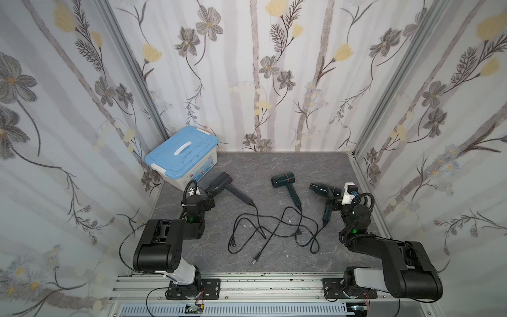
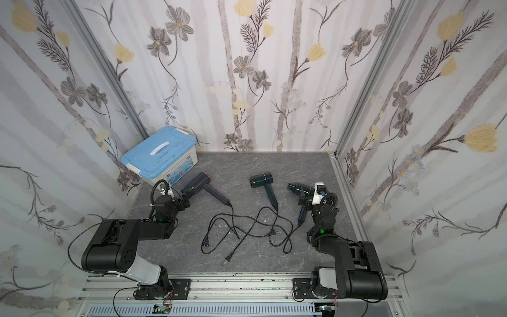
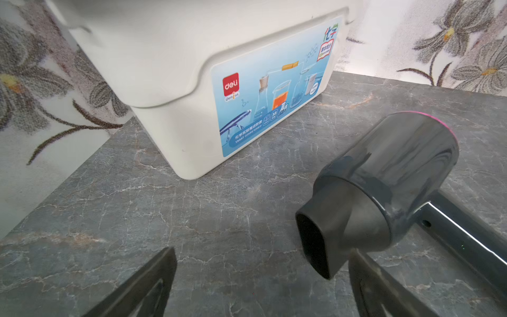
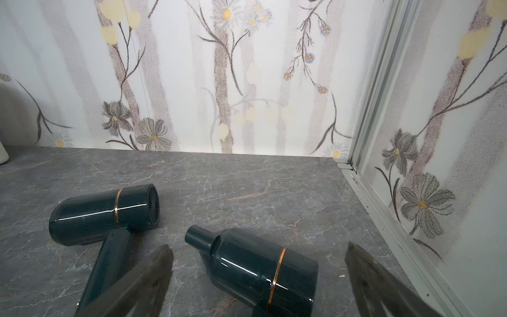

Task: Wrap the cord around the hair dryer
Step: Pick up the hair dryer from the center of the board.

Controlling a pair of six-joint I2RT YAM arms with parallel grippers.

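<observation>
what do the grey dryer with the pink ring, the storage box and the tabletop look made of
Grey dryer: looks like glossy moulded plastic; soft highlights run along its barrel.
Storage box: matte off-white plastic body with a printed sticker label.
Tabletop: grey stone-look surface with pale veins, possibly laminate or real stone; cannot tell which.

At the left claw (image 3: 262, 255), the nozzle of the left hair dryer (image 3: 389, 175) lies just beyond the right finger. The box (image 3: 170, 82) stands ahead of this claw, slightly to its left. At the right claw (image 4: 259, 251), the right hair dryer (image 4: 255, 269) lies below the spread fingers on the table (image 4: 274, 175). The middle hair dryer (image 4: 93, 211) lies left of this claw. The cords (image 1: 274, 229) lie tangled between both claws and behind them.
</observation>
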